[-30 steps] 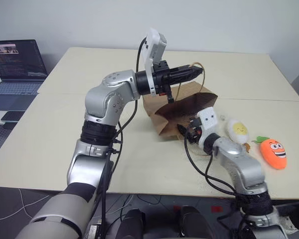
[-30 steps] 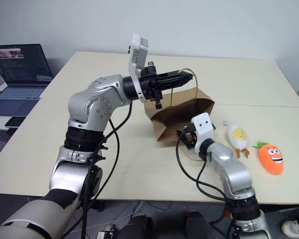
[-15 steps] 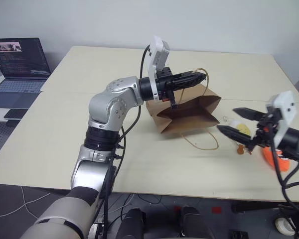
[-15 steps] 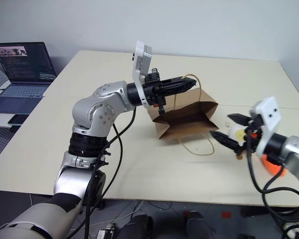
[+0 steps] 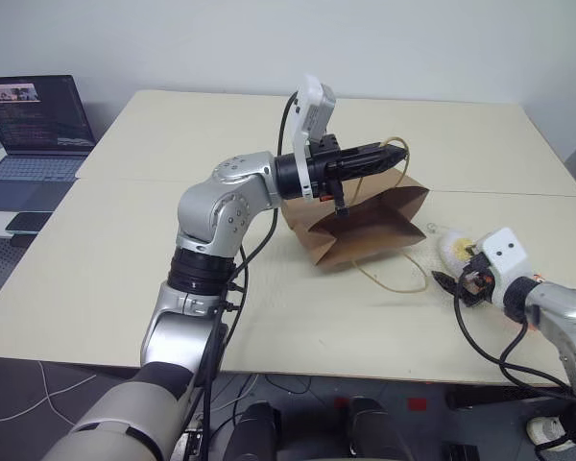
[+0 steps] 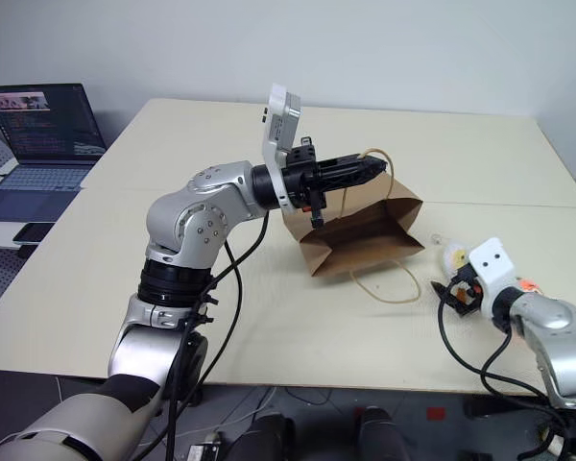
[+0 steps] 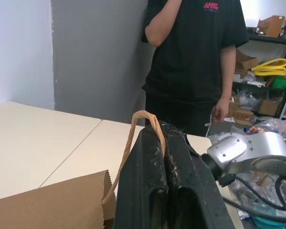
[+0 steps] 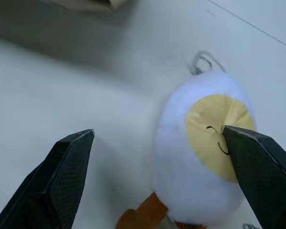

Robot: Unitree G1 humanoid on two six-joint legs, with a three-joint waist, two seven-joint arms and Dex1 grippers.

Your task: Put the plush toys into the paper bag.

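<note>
- Centrally in the head views, the brown paper bag (image 5: 365, 223) stands on the pale, smooth surface (image 5: 115, 250), its creased kraft paper slumped and its mouth open toward the lower right of the frame.
- One thin twisted-paper handle (image 7: 142, 131) rises as a loop and is pinched in the left gripper (image 5: 396, 154), whose black jaws are pressed together on it; the arm reaches level from the left of the frame.
- A second loop handle (image 5: 396, 279) lies limp on the surface below the bag.
- At the lower right of the head views, the right gripper (image 8: 157, 157) has its wedge-shaped, cross-hatched black jaws spread wide, one over the egg toy's yellow face and the other over bare surface to its left.
- Soft and rounded, the egg toy is white plush with a yellow face patch and a brown foot, lying on the surface right of the bag.
- An open laptop (image 5: 34, 120) sits at the upper left; a person in a black shirt (image 7: 193, 52) stands beyond the surface in the left wrist view.
</note>
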